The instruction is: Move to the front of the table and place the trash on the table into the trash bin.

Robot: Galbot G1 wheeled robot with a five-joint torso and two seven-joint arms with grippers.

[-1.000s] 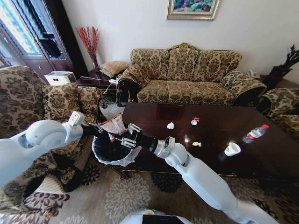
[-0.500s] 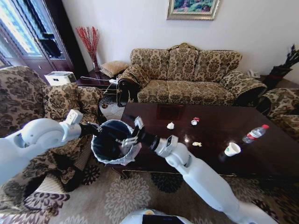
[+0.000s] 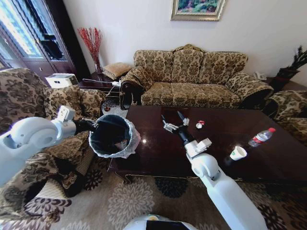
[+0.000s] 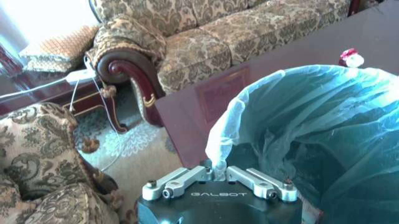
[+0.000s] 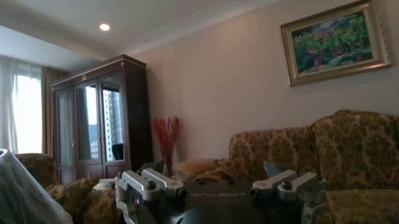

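Left end effector [image 3: 93,125] holds the trash bin [image 3: 112,135] off the tabletop's left end, fingers [image 4: 203,173] pinched together on the bag-lined rim; wrist view shows the whitish liner bunched right at the clamp. Bin tilted, mouth facing the head cam, dark interior w/ a scrap of paper visible low inside. Bin sits just beside the tabletop [image 3: 158,143] edge, above the patterned carpet [image 3: 124,201]. Right end effector [image 3: 173,120] out over the tabletop, raised, fingers spread apart, nothing between them; right wrist view has both fingers [image 5: 149,179] wide w/ wall and painting [image 5: 333,42] behind. Right end effector is over the left-centre part of the tabletop, approx. where a crumpled white bit would be hidden behind it; can't tell what lies under it. Remaining trash on the tabletop: red-and-white scrap [image 3: 199,124] just right of the right end effector, also seen past the bin rim in left wrist view; white paper cup [image 3: 237,153] near the front right edge; clear bottle w/ red cap [image 3: 261,137] standing upright farther right, well apart from the bin. Sofa [image 3: 192,79] behind the tabletop, armchair [image 3: 33,103] on the left behind the left arm.
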